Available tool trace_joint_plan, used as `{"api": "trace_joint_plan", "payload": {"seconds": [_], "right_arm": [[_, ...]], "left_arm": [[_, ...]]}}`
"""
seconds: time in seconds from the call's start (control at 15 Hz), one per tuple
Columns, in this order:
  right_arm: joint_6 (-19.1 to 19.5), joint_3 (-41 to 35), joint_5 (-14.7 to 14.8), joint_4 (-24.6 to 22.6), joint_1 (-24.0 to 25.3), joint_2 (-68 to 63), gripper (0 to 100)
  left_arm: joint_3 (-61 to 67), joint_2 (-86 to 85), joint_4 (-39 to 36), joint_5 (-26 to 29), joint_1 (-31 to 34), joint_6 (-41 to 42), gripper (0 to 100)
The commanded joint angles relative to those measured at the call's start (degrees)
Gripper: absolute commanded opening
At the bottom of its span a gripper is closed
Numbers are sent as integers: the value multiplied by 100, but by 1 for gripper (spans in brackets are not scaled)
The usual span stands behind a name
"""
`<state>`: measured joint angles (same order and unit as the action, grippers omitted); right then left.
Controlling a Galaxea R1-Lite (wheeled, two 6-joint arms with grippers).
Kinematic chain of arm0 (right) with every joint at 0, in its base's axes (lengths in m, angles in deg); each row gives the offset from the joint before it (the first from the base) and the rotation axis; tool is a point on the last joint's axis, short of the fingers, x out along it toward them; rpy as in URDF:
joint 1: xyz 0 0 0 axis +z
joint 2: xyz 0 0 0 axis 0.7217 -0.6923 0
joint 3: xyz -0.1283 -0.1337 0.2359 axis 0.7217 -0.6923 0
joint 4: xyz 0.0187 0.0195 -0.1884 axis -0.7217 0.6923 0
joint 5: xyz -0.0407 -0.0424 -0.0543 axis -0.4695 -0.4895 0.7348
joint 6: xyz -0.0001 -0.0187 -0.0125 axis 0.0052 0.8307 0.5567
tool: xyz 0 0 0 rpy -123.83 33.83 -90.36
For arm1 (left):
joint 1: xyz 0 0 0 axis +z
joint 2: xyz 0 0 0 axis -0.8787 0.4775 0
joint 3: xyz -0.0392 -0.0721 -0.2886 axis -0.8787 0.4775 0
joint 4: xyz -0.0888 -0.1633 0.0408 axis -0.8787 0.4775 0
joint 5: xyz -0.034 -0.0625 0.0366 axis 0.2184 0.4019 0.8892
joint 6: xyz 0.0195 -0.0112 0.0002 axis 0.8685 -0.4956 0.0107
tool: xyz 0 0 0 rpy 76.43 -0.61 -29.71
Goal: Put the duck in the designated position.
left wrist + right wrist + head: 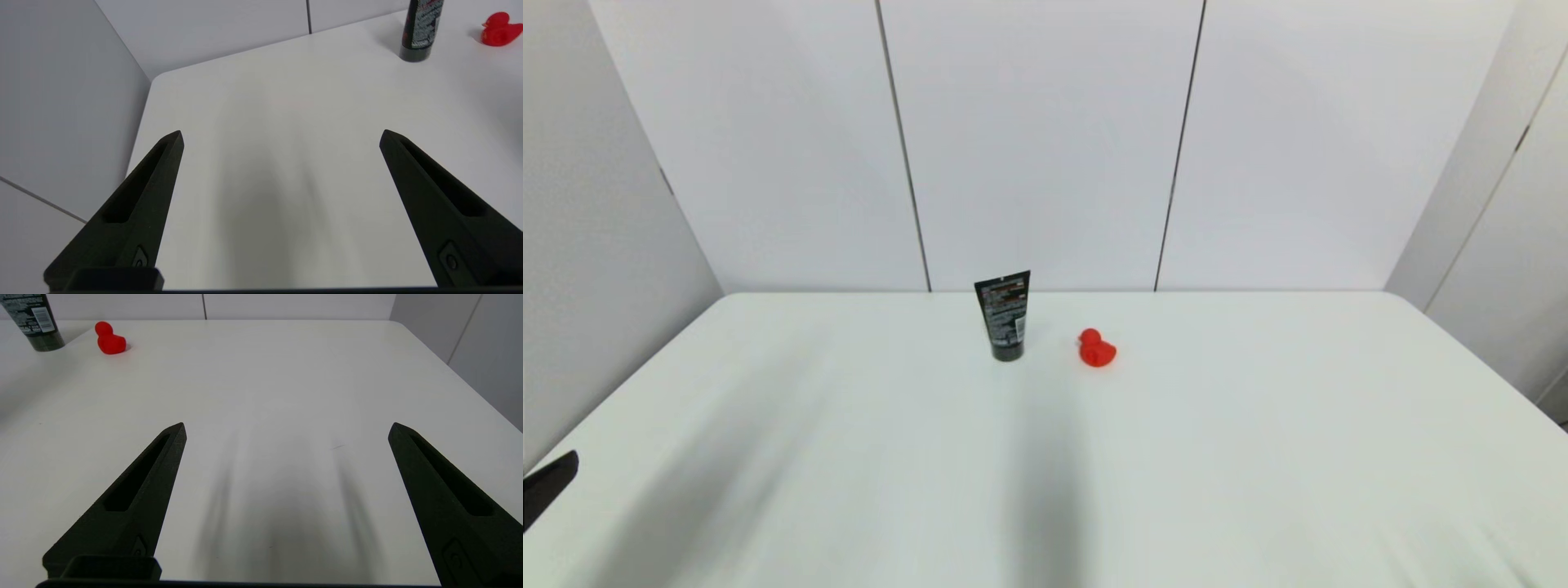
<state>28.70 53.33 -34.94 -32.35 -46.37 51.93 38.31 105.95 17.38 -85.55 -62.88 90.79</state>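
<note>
The duck (1097, 349) sits on the white table (1258, 457), far ahead of both my grippers and just beside the black tube (1005, 317), on the tube's right. From my right gripper (286, 428) it's ahead and off to the left; from my left gripper (282, 136) it's ahead and off to the right. Both sets of fingers are spread wide, empty. Can't make out the beak, and nothing marks the target spot.

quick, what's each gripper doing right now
left gripper: jaws open, holding nothing, near the table's left edge.
right gripper: jaws open, holding nothing.
</note>
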Motion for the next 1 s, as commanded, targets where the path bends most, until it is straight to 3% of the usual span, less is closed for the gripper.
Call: {"api": "trace_joint_plan", "payload": {"seconds": [0.07,0.4,0.53,0.8,1.0], "right_arm": [[11,0,1,-2,1,-7,100],[11,0,1,-2,1,-7,100],[11,0,1,-2,1,-7,100],[11,0,1,-2,1,-7,100],[11,0,1,-2,1,-7,100]], "left_arm": [[907,-1135,10,-91,-185,-134,100],[1768,-1583,-429,-179,-176,-248,100],[2014,-1601,-640,-548,-176,-292,100],[3183,-1724,-2143,-706,-62,-362,100],[3183,-2058,-1888,-715,114,-354,100]]}}
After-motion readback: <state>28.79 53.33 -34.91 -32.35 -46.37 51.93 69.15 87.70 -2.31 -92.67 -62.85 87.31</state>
